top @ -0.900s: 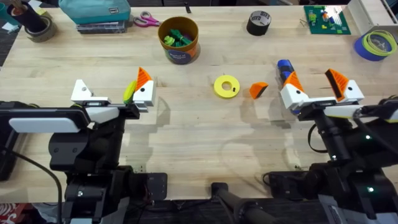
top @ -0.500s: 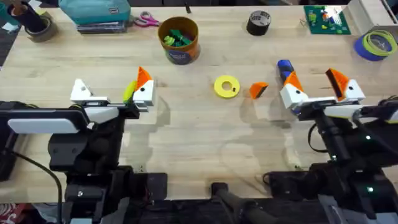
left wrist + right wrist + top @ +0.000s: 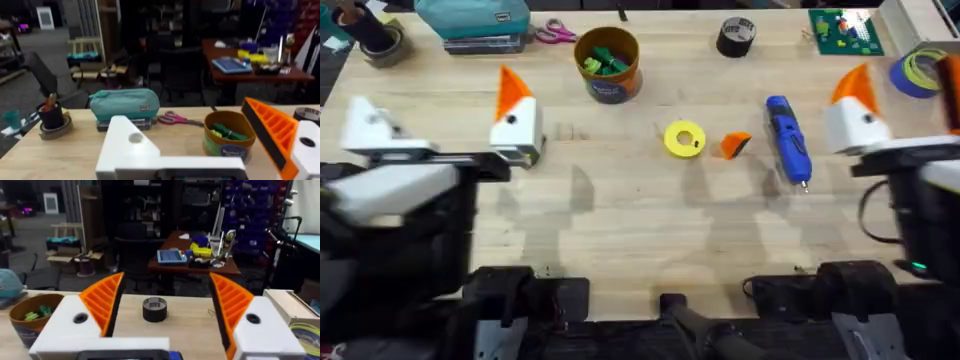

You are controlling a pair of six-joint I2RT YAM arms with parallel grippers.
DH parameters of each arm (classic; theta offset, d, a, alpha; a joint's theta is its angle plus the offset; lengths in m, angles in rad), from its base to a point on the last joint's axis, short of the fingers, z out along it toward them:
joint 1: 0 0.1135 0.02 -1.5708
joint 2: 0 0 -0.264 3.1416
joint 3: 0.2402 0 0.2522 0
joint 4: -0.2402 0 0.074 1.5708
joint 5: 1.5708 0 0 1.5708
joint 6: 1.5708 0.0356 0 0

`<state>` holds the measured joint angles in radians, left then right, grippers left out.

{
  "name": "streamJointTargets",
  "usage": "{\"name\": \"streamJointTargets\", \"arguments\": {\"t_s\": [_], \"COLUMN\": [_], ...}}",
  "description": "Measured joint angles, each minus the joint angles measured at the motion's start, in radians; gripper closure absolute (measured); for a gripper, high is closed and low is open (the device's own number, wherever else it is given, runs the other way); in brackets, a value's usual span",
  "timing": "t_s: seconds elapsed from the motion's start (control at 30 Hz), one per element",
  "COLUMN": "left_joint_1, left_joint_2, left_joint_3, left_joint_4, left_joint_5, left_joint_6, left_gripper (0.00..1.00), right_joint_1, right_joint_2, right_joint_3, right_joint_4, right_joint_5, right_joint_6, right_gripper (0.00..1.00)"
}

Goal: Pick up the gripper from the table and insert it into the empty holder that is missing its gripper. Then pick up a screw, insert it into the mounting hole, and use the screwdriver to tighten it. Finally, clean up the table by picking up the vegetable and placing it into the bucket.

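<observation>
Loose gripper [image 3: 736, 145] beside yellow spool [image 3: 684, 139]: judged light, rigid, slippery; pinch its flat sides; left gripper [image 3: 442, 125] and right gripper [image 3: 165, 305] both spread, empty.

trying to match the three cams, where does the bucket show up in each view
Overhead: the bucket stands near the table's far edge, left of centre, green pieces inside.
Left wrist: the bucket sits just left of the orange fingertip, right of the pink scissors.
Right wrist: the bucket is at the left edge, beside the left orange pad.
Shared landmark: the black tape roll, also at the left wrist view's right edge.
</observation>
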<state>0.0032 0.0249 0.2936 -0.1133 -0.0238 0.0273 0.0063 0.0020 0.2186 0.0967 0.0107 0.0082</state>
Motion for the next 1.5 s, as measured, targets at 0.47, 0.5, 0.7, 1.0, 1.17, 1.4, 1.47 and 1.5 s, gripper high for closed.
{"name": "streamJointTargets", "arguments": {"t_s": [0.47, 0.5, 0.7, 1.0, 1.17, 1.4, 1.47, 1.5], "left_joint_1": [0.0, 0.0, 0.0, 0.0, 0.0, 0.0, 0.0, 0.0], "left_joint_2": [0.565, 0.598, 0.795, 0.975, 1.031, 1.088, 1.101, 1.107], "left_joint_3": [0.675, 0.705, 0.825, 0.83, 0.83, 0.83, 0.83, 0.83], "left_joint_4": [-0.647, -0.675, -0.818, -0.957, -0.969, -0.969, -0.969, -0.969], "left_joint_5": [-0.013, -0.015, -0.018, -0.019, -0.019, -0.019, -0.019, -0.019], "left_joint_6": [0.011, 0.011, 0.011, 0.011, 0.011, 0.011, 0.011, 0.011], "left_gripper": [0.015, 0.015, 0.016, 0.015, 0.015, 0.015, 0.015, 0.015], "right_joint_1": [0.0, 0.0, 0.0, 0.0, 0.0, 0.0, 0.0, 0.0], "right_joint_2": [0.381, 0.417, 0.652, 0.887, 0.914, 0.914, 0.914, 0.914], "right_joint_3": [0.51, 0.541, 0.702, 0.773, 0.773, 0.774, 0.774, 0.774], "right_joint_4": [-0.48, -0.523, -0.776, -0.964, -0.967, -0.966, -0.966, -0.966], "right_joint_5": [-0.001, -0.001, -0.001, -0.001, -0.001, -0.001, -0.001, -0.001], "right_joint_6": [0.0, 0.0, 0.0, 0.0, 0.0, 0.0, 0.0, 0.0], "right_gripper": [0.003, 0.004, 0.003, 0.004, 0.003, 0.003, 0.003, 0.003]}}
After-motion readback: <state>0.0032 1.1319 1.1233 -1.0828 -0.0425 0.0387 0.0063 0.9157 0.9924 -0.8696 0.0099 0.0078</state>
